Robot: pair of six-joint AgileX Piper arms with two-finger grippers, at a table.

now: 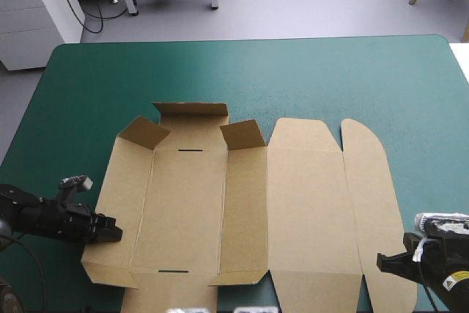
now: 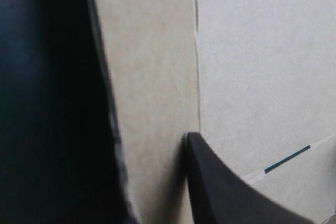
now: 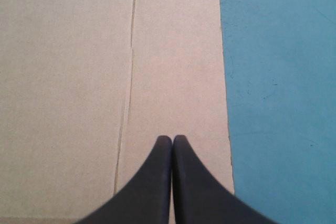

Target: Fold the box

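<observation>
The left arm is seen reaching in low from the left edge of the counter [image 1: 293, 71]. Its left tool [image 1: 111, 234] is set against the outer edge of the box [image 1: 293, 210], close to the near corner. One black finger [image 2: 236, 198] is pressed on the side panel just short of its crease. The other appears to be hidden under the board, so the tool is judged still closing on the box.

The right arm is held at the near right corner. The right tool [image 1: 382, 260] is pinched fully together in a pointed arch over the narrow outermost panel.

The box is laid open between the two tools, mostly flat. Three far flaps [image 1: 190, 119] are raised, ahead of the left tool and to its far side.

Teal-green cover [image 3: 283, 103] is noted just beside the right tool, past the board's edge. A broad strip of it is recorded beyond the box's far edge.
</observation>
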